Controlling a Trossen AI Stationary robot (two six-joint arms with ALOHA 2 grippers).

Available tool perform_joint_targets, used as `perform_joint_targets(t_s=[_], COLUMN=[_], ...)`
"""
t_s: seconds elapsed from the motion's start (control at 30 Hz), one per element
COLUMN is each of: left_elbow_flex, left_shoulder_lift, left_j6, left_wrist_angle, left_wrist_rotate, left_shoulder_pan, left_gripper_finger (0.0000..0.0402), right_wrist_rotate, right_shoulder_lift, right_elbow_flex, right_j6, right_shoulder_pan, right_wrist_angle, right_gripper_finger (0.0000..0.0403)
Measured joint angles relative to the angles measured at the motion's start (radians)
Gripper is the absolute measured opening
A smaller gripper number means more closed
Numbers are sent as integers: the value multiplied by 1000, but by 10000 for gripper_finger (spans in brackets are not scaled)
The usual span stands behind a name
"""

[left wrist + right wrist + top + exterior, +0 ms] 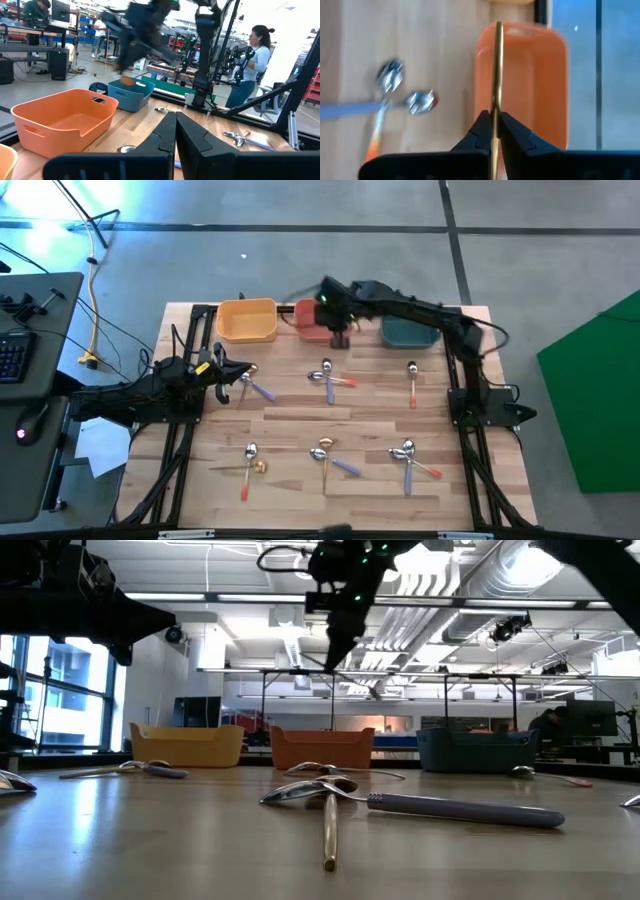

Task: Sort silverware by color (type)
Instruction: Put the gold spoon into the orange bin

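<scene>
While its fingers pinch a gold spoon [497,75], the right hand [494,129] hangs over the red bin [540,85].

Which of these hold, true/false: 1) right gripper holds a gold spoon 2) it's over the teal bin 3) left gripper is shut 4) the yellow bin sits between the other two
1) True: the right gripper is shut on a gold spoon.
2) False: it hangs over the red bin, not the teal bin.
3) True: the left gripper shows its fingers together, nothing between them.
4) False: the yellow bin is at one end; the red bin is in the middle.
</scene>
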Motion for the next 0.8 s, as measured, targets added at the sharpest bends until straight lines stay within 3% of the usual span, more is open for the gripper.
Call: perform_joint_targets(t_s=[0.27,0.8], left_elbow_flex=[0,0], left_shoulder_lift=[0,0], left_j6=[0,-1], left_wrist_angle=[1,0], left_wrist_rotate=[0,1], left_shoulder_pan=[0,0], left_gripper_finger=[0,0], right_wrist_rotate=[-68,-172], right_shoulder_lift=[282,386], right_elbow_flex=[313,258], right_j6=[9,-8], right_shoulder_pan=[-75,-169], right_wrist_angle=[-81,-21], right_gripper_finger=[5,6])
